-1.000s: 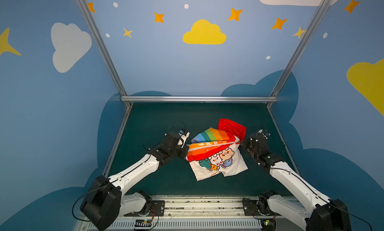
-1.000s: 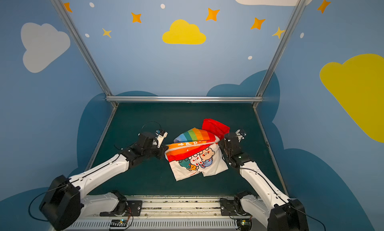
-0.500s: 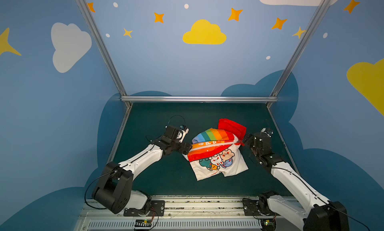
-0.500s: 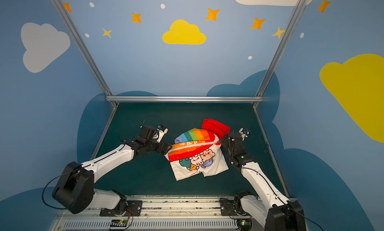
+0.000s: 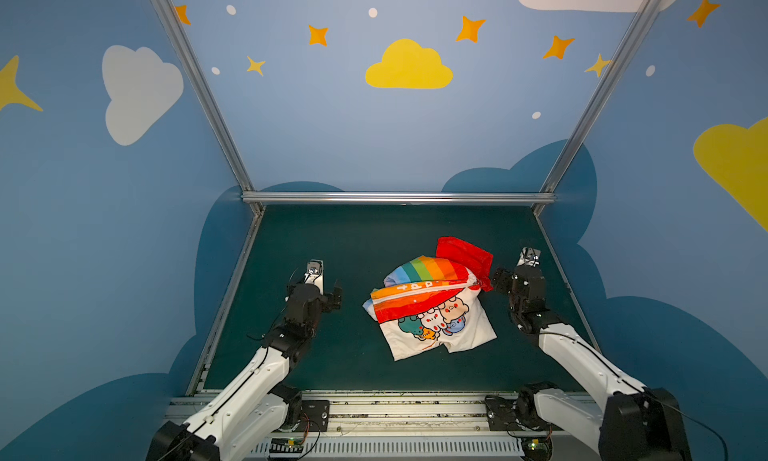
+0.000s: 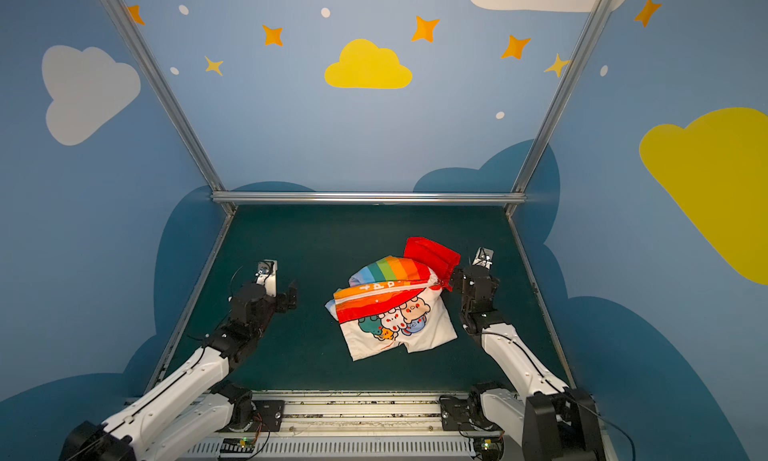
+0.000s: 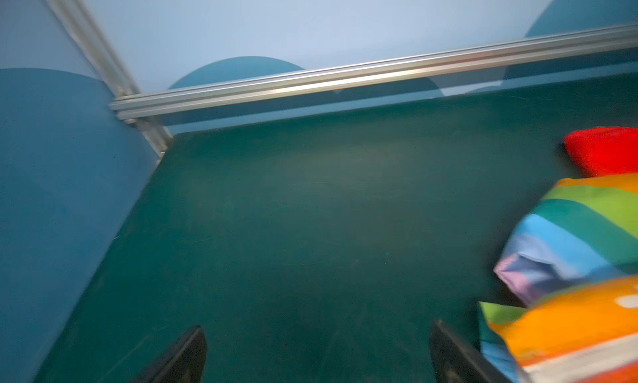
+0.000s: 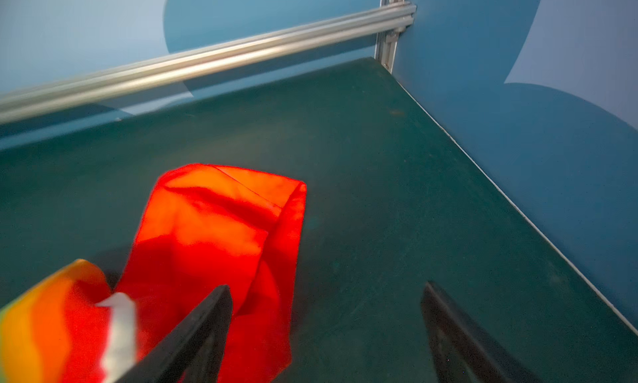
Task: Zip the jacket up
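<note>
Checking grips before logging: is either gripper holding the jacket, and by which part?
Nothing is held. The left gripper is open, clear of the jacket; the right gripper is open beside the red hood.

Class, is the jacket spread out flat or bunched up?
Bunched up: the jacket lies folded over itself on the green mat, rainbow part overlapping the cartoon print.

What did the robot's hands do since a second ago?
Both let go of the jacket. The left gripper opened its fingers and pulled away to the left. The right gripper opened its fingers beside the red hood. The jacket stayed crumpled in the same place on the green table.
</note>
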Available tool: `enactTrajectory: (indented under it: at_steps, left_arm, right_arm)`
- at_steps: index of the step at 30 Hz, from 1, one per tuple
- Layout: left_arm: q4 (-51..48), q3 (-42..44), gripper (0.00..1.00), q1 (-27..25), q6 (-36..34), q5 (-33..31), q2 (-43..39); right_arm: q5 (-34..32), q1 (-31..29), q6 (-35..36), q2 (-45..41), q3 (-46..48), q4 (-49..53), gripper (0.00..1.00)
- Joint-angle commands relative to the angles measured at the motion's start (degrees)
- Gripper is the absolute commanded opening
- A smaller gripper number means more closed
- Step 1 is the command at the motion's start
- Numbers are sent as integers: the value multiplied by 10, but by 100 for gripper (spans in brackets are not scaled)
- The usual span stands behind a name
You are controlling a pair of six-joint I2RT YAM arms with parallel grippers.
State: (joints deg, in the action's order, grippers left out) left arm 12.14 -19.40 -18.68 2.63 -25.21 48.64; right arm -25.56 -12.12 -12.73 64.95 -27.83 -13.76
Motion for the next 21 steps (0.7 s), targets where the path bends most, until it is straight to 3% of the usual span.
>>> enactTrajectory:
  at_steps: [1, 5, 11, 13, 18, 21]
  left_arm:
    - [102, 33, 99, 43, -9, -33, -13]
    - [139, 54, 99, 102, 16, 15, -8]
    - [167, 52, 99, 160, 19, 71, 55]
    - [204, 57, 99, 168, 21, 95, 90]
    - [331, 45, 99, 172, 9, 116, 233]
    - [379, 32, 99, 172, -11, 146, 287]
  right_arm:
    - [-27, 2, 76, 57, 17, -118, 86]
    - [-49, 6, 141, 131, 53, -283, 86]
    - [28, 38, 126, 184, 100, -410, 87]
    - [66, 38, 133, 179, 112, -417, 87]
    - [111, 43, 159, 261, 147, -583, 88]
    - [117, 43, 150, 220, 124, -476, 88]
